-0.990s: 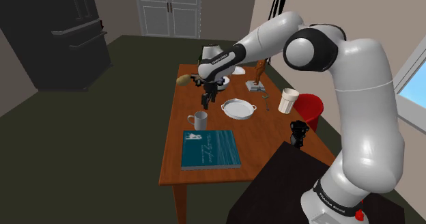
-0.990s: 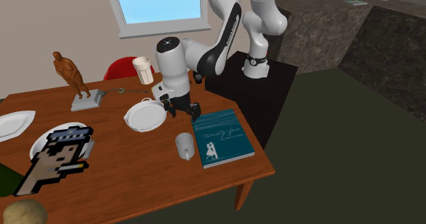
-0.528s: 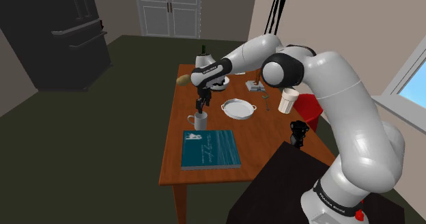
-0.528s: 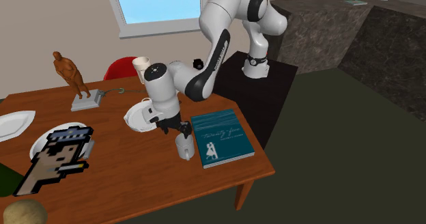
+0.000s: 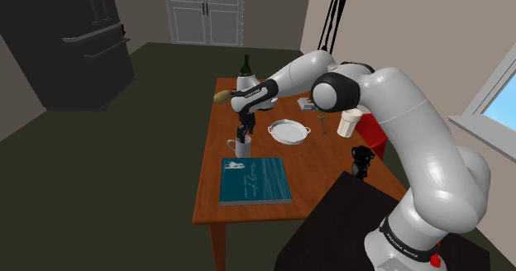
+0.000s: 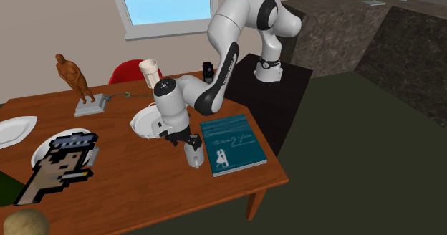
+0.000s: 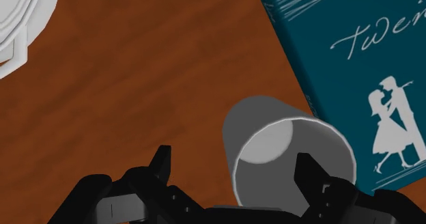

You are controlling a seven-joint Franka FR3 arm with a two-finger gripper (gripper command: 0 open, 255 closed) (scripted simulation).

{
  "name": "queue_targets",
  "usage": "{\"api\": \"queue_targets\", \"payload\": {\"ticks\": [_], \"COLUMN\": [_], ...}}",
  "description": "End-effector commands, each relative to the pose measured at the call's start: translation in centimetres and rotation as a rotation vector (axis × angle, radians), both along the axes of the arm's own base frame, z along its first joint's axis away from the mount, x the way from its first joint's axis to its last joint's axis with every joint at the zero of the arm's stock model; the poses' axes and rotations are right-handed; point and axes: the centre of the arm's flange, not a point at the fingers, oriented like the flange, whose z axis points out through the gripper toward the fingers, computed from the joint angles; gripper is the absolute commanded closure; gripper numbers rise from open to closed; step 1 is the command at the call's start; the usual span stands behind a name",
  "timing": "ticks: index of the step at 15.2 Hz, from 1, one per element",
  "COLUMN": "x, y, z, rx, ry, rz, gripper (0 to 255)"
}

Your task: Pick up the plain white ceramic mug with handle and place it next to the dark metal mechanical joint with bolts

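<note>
Gripper (image 7: 235,162) wide open, empty, low over the white mug (image 7: 263,130) beside the teal book (image 7: 355,72) on the table (image 7: 136,86)

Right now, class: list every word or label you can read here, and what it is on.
"Twe": white script on the teal book, cut off at the picture's edge.
Lettering on the arm's base: too small to read.

Upright grey mug (image 6: 192,155), joint (image 5: 361,159) well apart
</note>
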Motion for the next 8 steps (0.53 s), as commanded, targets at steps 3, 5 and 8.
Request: {"api": "queue_targets", "payload": {"ticks": [3, 5, 8], "x": [0.05, 0.05, 0.05], "y": [0.01, 0.01, 0.01], "z": [-0.2, -0.2, -0.2], "rx": [0.0, 0.0, 0.0], "ry": [-0.001, -0.001, -0.001], "rz": [0.0, 0.0, 0.0], "gripper": [0, 0, 255]}}
